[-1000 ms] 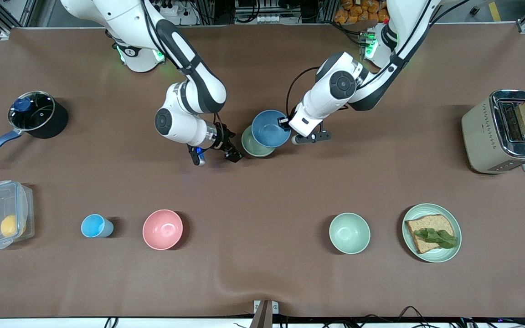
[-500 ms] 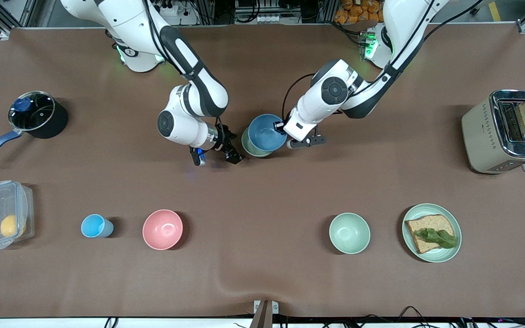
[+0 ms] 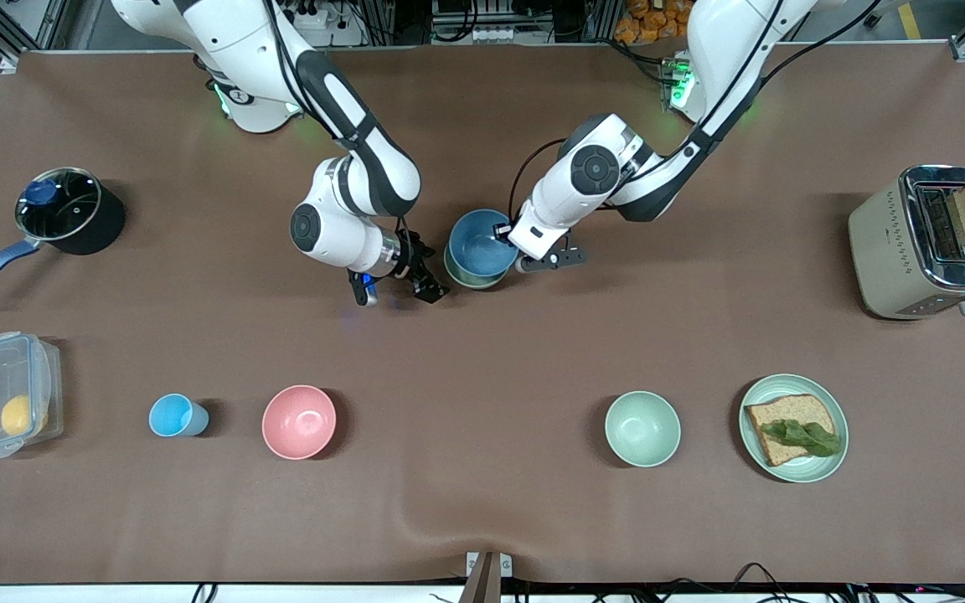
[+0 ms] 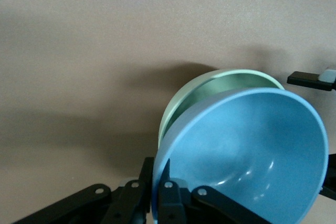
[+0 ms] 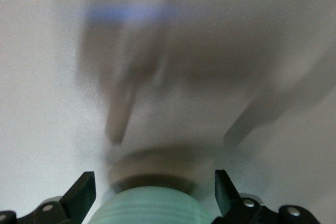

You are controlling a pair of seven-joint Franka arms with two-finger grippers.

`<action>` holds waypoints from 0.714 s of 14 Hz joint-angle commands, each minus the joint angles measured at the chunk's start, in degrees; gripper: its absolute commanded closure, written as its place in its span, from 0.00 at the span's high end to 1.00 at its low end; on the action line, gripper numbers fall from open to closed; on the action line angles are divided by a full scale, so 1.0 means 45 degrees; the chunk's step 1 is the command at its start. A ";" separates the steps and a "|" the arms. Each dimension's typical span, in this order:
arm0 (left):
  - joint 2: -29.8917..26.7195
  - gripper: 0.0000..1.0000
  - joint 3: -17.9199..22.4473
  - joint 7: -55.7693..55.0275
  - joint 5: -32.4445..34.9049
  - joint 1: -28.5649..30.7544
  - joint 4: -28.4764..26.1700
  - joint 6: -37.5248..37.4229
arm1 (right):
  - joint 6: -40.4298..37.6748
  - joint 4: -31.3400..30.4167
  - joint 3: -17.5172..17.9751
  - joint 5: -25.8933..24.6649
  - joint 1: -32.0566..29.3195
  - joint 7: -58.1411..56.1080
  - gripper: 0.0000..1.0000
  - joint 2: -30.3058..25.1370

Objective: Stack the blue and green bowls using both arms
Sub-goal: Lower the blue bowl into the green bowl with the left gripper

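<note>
The brown table (image 3: 482, 519) carries the green bowl (image 3: 455, 272) just beside the right gripper (image 3: 396, 289). Well apart lie a pot (image 3: 72, 209), toaster (image 3: 922, 243), container (image 3: 5, 394), cup (image 3: 174, 415), pink bowl (image 3: 299, 422), pale-green bowl (image 3: 642, 429) and plate (image 3: 826, 469).

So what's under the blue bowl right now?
The green bowl sits under the blue bowl, which the left gripper holds by its rim, tilted. Only a crescent of green rim shows; its inside is mostly covered.
</note>
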 commanded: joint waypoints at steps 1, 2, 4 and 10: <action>0.0385 0.00 0.0465 -0.0544 0.0391 -0.0607 0.0464 0.0097 | 0.0164 0.0165 0.0040 0.0433 0.0062 -0.0291 1.00 0.0138; 0.0386 0.00 0.0485 -0.0564 0.0391 -0.0647 0.0503 0.0097 | 0.0164 0.0165 0.0040 0.0433 0.0062 -0.0291 1.00 0.0138; 0.0425 0.00 0.0485 -0.0583 0.0391 -0.0725 0.0523 0.0097 | 0.0164 0.0165 0.0040 0.0413 0.0062 -0.0291 1.00 0.0138; 0.0601 0.69 0.0544 -0.0564 0.0391 -0.0765 0.0641 0.0097 | 0.0164 0.0165 0.0040 0.0413 0.0082 -0.0291 1.00 0.0138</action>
